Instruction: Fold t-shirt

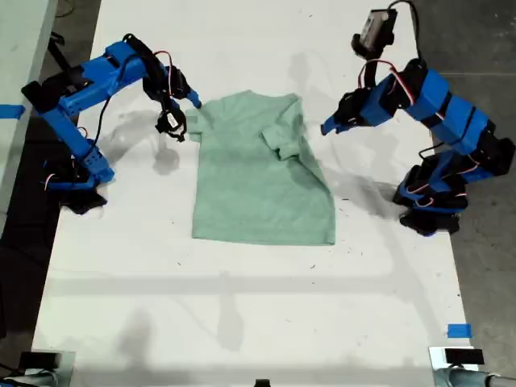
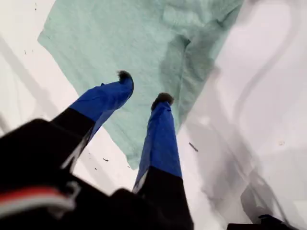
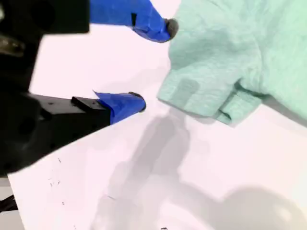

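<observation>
T-shirt (image 1: 262, 173) on white table (image 1: 242, 306)

The t-shirt (image 1: 258, 185) is laid flat on the table (image 1: 242, 322), in its middle and rather toward the far side, collar far, hem near. The sleeve on the exterior view's right is turned in onto the body; the other sleeve (image 3: 206, 91) lies out on the table. The first tool (image 1: 326, 127) is held just beside the shirt's edge on the exterior view's right. The second tool (image 1: 184, 117) is held at the spread sleeve on the exterior view's left. One arm base stands at each side edge.
</observation>
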Motion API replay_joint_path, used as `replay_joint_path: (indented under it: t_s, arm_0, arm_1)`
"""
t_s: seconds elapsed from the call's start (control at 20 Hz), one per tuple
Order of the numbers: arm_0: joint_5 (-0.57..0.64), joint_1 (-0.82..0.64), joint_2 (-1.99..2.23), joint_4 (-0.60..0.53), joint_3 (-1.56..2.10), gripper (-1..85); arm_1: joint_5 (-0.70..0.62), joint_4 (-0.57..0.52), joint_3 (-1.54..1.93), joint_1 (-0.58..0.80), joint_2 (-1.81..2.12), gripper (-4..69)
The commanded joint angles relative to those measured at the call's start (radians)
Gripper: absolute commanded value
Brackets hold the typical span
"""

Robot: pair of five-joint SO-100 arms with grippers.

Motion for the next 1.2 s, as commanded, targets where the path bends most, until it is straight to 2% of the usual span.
replay_joint_path:
  t_s: [0.0,0.3,0.35,0.45,0.5,0.6,1.15]
  arm_0:
    - [0.021,-0.012,-0.072,-0.032,-0.089,24.9]
    - [0.023,-0.035,-0.351,-0.008,-0.258,24.3]
    - [0.018,-0.046,-0.422,0.025,-0.322,24.2]
    - [0.015,-0.066,-0.574,0.160,-0.514,22.0]
    - [0.015,-0.072,-0.620,0.199,-0.581,18.1]
    - [0.002,-0.084,-0.634,0.212,-0.604,0.1]
    - [-0.040,-0.074,-0.158,0.244,-0.506,0.0]
  arm_1:
    - [0.009,-0.035,0.021,-0.006,0.081,12.8]
    - [0.017,-0.049,0.078,-0.005,0.152,12.7]
    - [0.017,-0.049,0.084,-0.005,0.164,12.8]
    - [0.018,-0.049,0.103,-0.003,0.198,13.0]
    - [0.023,-0.049,0.115,-0.003,0.218,13.2]
    - [0.028,-0.049,0.140,0.000,0.258,13.5]
    - [0.041,-0.049,0.239,0.009,0.370,13.9]
